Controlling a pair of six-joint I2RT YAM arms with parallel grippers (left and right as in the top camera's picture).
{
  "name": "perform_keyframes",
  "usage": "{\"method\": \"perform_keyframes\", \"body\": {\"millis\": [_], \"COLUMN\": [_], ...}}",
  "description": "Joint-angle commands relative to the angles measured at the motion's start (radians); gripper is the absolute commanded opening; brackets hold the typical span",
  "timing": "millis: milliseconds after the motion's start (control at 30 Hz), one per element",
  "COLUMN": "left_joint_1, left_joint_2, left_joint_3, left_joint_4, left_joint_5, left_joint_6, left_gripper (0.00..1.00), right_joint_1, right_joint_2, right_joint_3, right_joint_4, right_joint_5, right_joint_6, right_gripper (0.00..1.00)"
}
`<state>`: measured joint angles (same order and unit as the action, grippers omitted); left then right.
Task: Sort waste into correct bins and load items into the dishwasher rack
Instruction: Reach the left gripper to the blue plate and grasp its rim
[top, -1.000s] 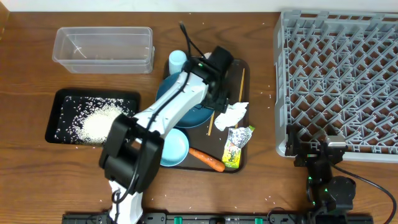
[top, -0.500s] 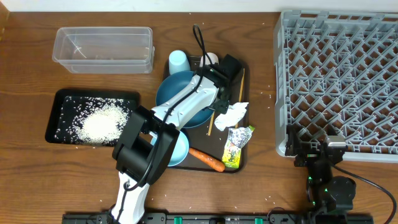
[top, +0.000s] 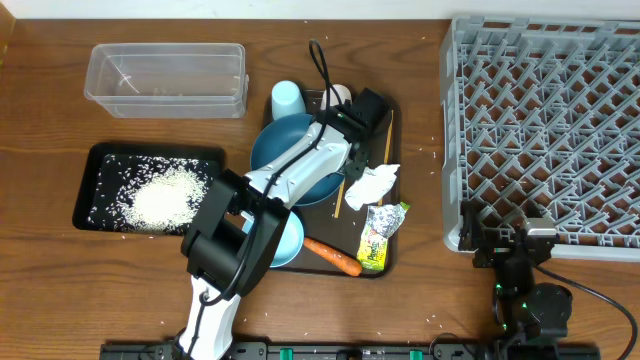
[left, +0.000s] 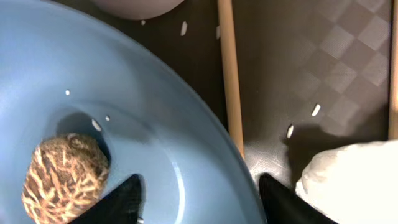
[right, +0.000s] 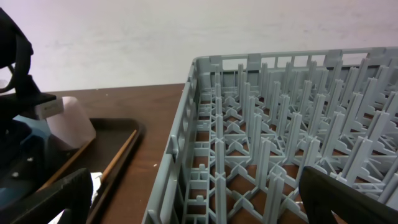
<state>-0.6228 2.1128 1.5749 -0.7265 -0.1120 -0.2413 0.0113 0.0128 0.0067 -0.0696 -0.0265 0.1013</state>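
The dark-blue plate (top: 285, 150) lies on the brown serving tray (top: 378, 122). My left gripper (left: 199, 182) hangs open low over the plate's right rim (left: 205, 118): one finger inside the plate, the other outside by the crumpled tissue (left: 354, 180). A brown food lump (left: 62, 171) and a few rice grains sit in the plate. Chopsticks (left: 230, 74) lie beside the rim. The carrot (top: 332, 256), wrapper (top: 380, 235) and pale bowl (top: 282, 240) lie on the tray's front. My right gripper (right: 199, 205) is open and holds nothing at the rack's (top: 545, 130) front left corner.
A light-blue cup (top: 286, 97) and a white cup (top: 338, 96) stand at the tray's back edge. The black tray (top: 100, 160) holds a rice heap at left, with the clear tub (top: 165, 75) behind it. Stray rice grains dot the table.
My left arm lowered its gripper over the plate's right rim, then held still. Its jaws have narrowed. The right arm has not moved.
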Motion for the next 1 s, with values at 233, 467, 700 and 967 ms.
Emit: {"method": "perform_keyframes", "body": {"millis": [233,467,700,967], "left_joint_1": [0.003,0.003,0.003,0.003], "left_joint_2": [0.033,0.038,0.039,0.034], "left_joint_3": [-0.02,-0.02,-0.02,-0.02], "left_joint_4": [-0.002,-0.002,-0.004,-0.009], "left_joint_5": [-0.012,-0.011,-0.005,-0.005], "left_joint_6": [0.0,0.0,0.0,0.0], "left_gripper": [0.52,0.52,0.48,0.29], "right_joint_1": [-0.017,-0.017,-0.017,-0.017], "right_joint_2": [-0.002,-0.002,-0.002,-0.002], "right_joint_3": [-0.001,-0.001,-0.001,-0.001], "right_joint_4": [-0.004,-0.004,-0.004,-0.004], "right_joint_5": [-0.001,-0.001,-0.001,-0.001], "right_joint_6": [-0.01,-0.01,-0.01,-0.01], "right_gripper": [0.99,0.99,0.99,0.99]}}
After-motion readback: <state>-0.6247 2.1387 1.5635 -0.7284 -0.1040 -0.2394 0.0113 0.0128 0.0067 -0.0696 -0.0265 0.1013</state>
